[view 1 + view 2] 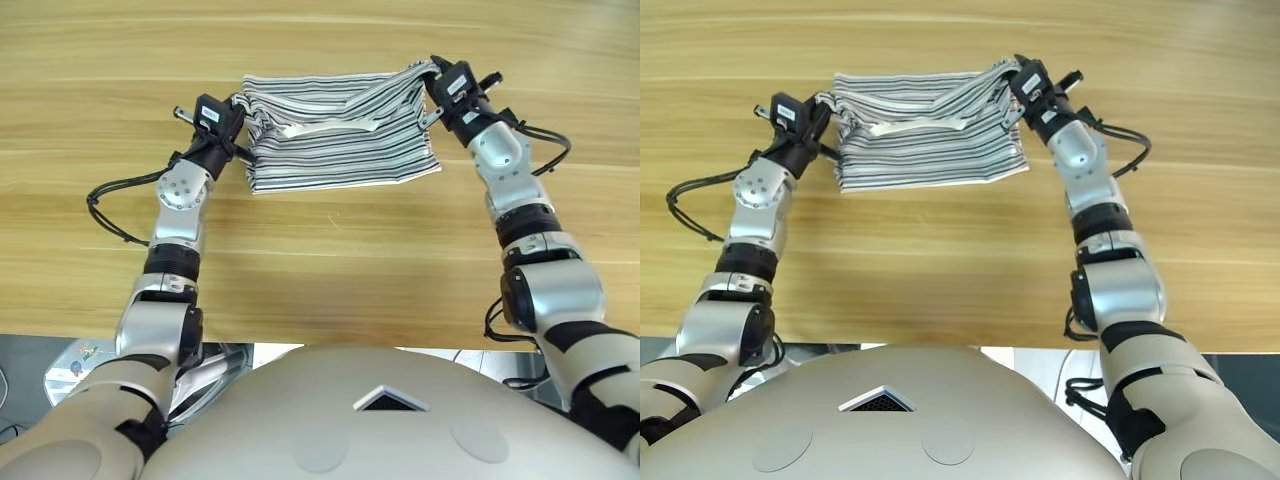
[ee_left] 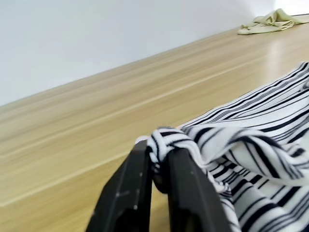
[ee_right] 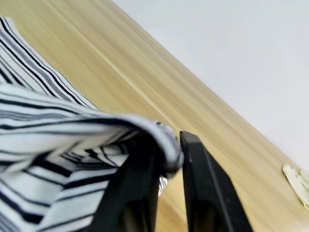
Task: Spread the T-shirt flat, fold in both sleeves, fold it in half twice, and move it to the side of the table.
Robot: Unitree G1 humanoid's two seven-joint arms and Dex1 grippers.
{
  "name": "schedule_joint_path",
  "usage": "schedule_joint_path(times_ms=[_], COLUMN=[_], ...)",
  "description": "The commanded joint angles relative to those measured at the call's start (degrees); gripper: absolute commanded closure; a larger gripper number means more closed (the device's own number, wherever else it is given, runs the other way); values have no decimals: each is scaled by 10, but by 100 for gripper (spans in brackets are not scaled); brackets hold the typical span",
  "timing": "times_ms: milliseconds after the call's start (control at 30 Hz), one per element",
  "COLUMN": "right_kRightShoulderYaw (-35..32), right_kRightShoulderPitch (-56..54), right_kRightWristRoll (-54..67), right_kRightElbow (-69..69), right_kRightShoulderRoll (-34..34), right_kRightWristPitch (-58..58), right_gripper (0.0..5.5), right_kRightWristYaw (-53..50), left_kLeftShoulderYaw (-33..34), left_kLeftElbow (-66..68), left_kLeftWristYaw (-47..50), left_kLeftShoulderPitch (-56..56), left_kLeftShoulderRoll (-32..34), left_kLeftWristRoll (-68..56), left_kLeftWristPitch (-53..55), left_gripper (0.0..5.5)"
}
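The black-and-white striped T-shirt [image 1: 335, 140] lies partly folded in the middle of the wooden table [image 1: 320, 270], its far layer lifted and rumpled. My left gripper [image 1: 238, 112] is shut on the shirt's left edge; the left wrist view has striped cloth [image 2: 174, 140] bunched between the black fingers [image 2: 130, 188]. At the far right corner my right gripper [image 1: 432, 78] is shut on the shirt and holds that corner a little above the table. Cloth [image 3: 96, 130] drapes over its fingers [image 3: 203, 179] in the right wrist view.
Bare wood surrounds the shirt on all sides. A pale crumpled cloth [image 2: 270, 21] lies far off on the table near the wall, also seen as the pale cloth [image 3: 299, 181] in the right wrist view. The table's near edge [image 1: 330, 345] runs just above my torso.
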Motion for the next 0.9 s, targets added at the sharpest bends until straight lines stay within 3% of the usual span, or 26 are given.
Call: schedule_joint_path(times_ms=[33, 400, 567, 733, 900], right_kRightShoulderYaw=[2, -48, 43, 114, 139], right_kRightShoulderPitch=[-55, -108, 27, 198, 218], right_kRightWristRoll=[-19, 3, -81, -90, -105], right_kRightElbow=[70, 166, -37, -312, -250], right_kRightShoulderRoll=[22, 73, 82, 81, 109], right_kRightWristPitch=[24, 132, -58, -53, 31], right_gripper=[402, 192, 189, 189, 189], right_kRightWristYaw=[-51, -159, -189, -103, -82], left_kLeftShoulderYaw=[10, 130, 145, 165, 189], left_kLeftElbow=[37, 202, 255, 271, 207], left_kLeftWristYaw=[21, 66, 67, 107, 102], left_kLeftShoulderPitch=[-23, -132, -188, -187, -137], left_kLeftShoulderRoll=[-9, -12, -12, 9, 0], left_kLeftWristRoll=[9, -69, -68, -64, -87], left_kLeftWristPitch=[15, 84, 84, 58, -3], left_gripper=[446, 260, 178, 93, 50])
